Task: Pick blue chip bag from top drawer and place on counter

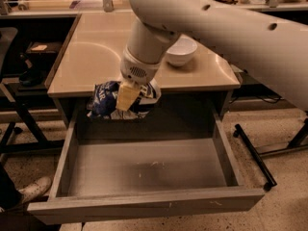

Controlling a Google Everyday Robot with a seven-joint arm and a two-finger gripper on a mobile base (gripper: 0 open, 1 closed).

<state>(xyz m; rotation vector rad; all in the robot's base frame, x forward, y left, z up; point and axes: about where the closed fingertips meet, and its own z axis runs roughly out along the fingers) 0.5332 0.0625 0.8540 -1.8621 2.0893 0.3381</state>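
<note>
Arm: the robot's thick white jointed arm [216, 28] reached in from the upper right, crossing over the far side of the tabletop and bending down at its front edge.
Counter: the smooth glossy beige square counter [96, 57] lay open on its left half and near its front edge.
Top drawer: the wide shallow grey top drawer [144, 170] stood pulled fully out below the counter, and nothing was visible on its grey floor.
Bowl: a round white bowl [181, 52] sat on the counter's right half, well apart from the bag.
Blue chip bag: the blue chip bag [102, 99], crumpled dark foil with white lettering, hung in the air above the back of the drawer, about level with the counter's front edge.
Gripper: the two-finger gripper [126, 97] was clenched on the bag's middle, one pale finger pressed across its front.
Step in hand: judged as the lift out of the drawer, with the carry to the counter just starting.
Next move: likely more height to get the bag above the counter edge, then travel over the open left half, staying away from the bowl, before letting go.
</note>
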